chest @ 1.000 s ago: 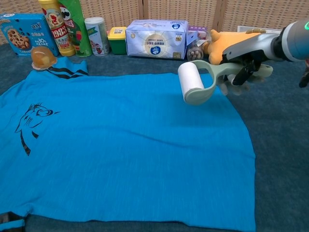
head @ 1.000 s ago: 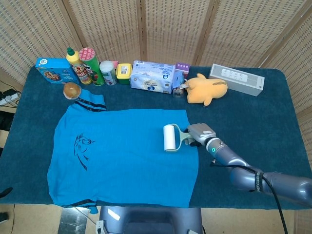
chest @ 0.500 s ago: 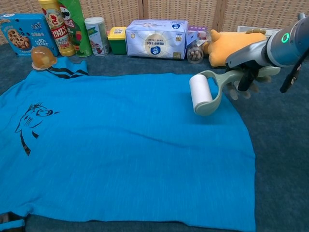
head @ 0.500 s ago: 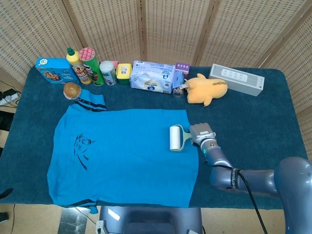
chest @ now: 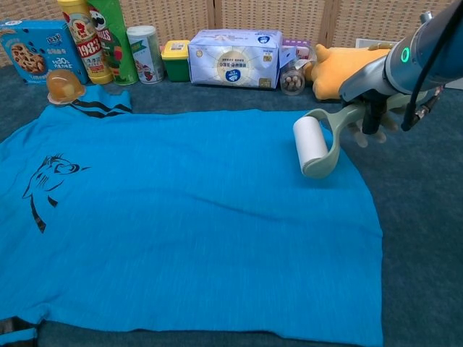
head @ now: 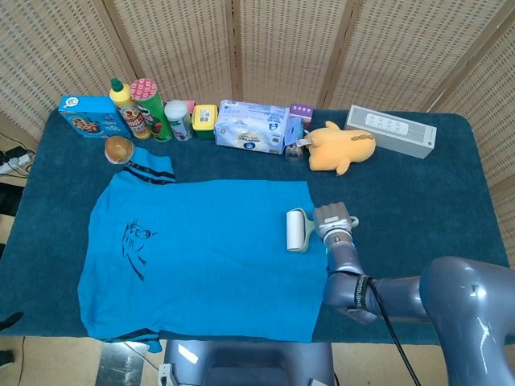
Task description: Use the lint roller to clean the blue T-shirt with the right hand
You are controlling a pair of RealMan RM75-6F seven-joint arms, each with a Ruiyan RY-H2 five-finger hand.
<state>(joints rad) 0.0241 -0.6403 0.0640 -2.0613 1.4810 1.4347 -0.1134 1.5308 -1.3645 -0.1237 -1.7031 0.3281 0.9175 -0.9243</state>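
Chest view: the right hand [chest: 371,116] grasps the roller [chest: 316,144] by its curved green handle, the white cylinder held just above the smooth blue shirt [chest: 188,224] near its right edge.

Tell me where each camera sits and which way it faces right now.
Head view: high above the near table edge, looking down at the whole blue T-shirt; shows the right arm and right hand.
Chest view: low at the near edge, looking across the shirt toward the back row; shows only the right forearm and hand.
Both share the lint roller held at the shirt's right edge.
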